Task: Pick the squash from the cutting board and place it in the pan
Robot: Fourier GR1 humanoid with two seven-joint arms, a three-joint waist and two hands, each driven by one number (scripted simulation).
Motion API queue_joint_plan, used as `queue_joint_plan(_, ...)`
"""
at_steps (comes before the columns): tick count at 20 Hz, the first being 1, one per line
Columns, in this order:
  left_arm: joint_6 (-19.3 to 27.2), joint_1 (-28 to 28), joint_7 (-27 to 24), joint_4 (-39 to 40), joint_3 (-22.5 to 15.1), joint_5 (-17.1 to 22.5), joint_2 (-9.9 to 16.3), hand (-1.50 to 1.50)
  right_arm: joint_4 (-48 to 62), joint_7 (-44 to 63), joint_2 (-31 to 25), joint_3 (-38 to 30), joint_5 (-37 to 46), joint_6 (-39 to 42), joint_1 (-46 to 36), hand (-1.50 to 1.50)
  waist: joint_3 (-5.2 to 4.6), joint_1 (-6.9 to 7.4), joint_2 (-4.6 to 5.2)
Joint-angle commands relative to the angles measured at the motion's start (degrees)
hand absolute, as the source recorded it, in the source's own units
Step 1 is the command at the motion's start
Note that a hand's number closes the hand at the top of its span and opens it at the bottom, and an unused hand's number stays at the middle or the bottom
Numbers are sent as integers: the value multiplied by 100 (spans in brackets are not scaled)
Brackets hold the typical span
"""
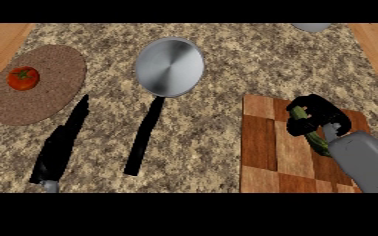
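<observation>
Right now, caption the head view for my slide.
Right robot hand curled round the squash over the cutting board, pan waiting.

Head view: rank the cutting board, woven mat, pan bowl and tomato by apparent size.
1. Checkered wooden cutting board, partly cut off.
2. Round brown woven mat, close behind; unsure.
3. Silver steel pan bowl.
4. Red tomato.

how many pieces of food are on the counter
2. A red tomato sits on the round brown mat at far left. A green squash is over the cutting board at right, partly hidden inside the right robot hand.
</observation>
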Motion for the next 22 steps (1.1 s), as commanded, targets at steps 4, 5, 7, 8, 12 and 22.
queue_joint_plan(4, 43, -344, 234, 33, 56, -15, -55, 0, 35, -451, 42, 597, 1662, -451, -1129, 150, 58, -76, 25)
queue_joint_plan(5, 47, 17, -59, -66, -7, -62, -57, 0, 71, -550, 135, 595, 1933, -808, -1237, 150, 58, -7, 19)
queue_joint_plan(7, 124, -146, 75, 72, 25, -97, -98, 0, -196, -912, -91, 665, 2461, -1205, -1461, 150, 60, -54, 17)
queue_joint_plan(8, 10, 68, -14, -32, -7, -62, -27, 0, -346, -1065, -151, 666, 2628, -1378, -1532, 150, 60, -34, -5)
queue_joint_plan(12, 80, -87, 42, 42, -97, -200, -107, 0, -151, -1404, 301, 764, 3243, -1929, -2137, 150, 58, -8, 30)
queue_joint_plan(22, -82, -411, 445, -68, -18, -119, -100, 0, 1983, -2096, 2305, 321, 3301, -2487, -3572, 150, 57, 49, 66)
